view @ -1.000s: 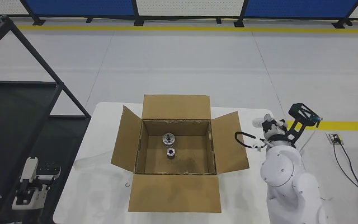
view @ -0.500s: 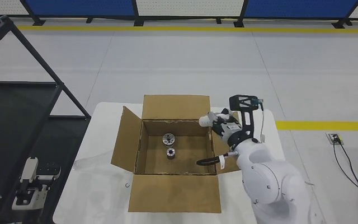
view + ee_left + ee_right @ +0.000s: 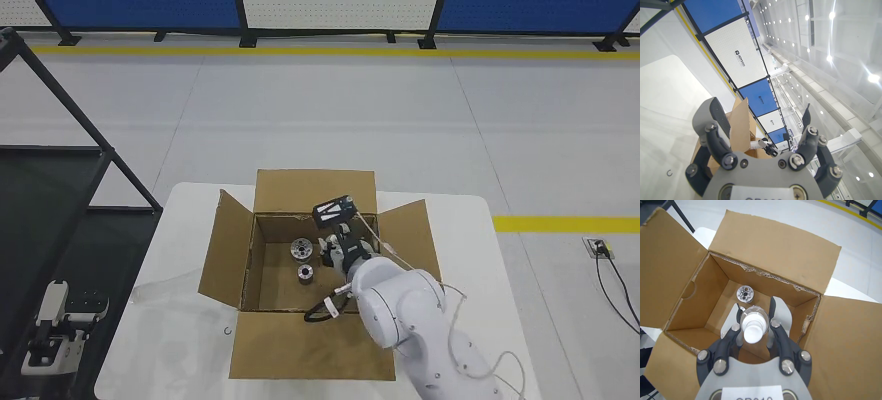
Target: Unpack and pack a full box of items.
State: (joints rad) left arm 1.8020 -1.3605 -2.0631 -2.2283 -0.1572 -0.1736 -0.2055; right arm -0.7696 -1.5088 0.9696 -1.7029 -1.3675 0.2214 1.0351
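Gripper (image 3: 755, 303) on the right arm clasps a white-capped clear bottle (image 3: 753, 325) over the open box (image 3: 772, 247)

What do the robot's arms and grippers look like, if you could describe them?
The right arm has smooth, rounded white shells, a black cable looped at its wrist and a black bracket. The right gripper and left gripper each have a grey metal plate with a white label, silver screws, and two curved black fingers.
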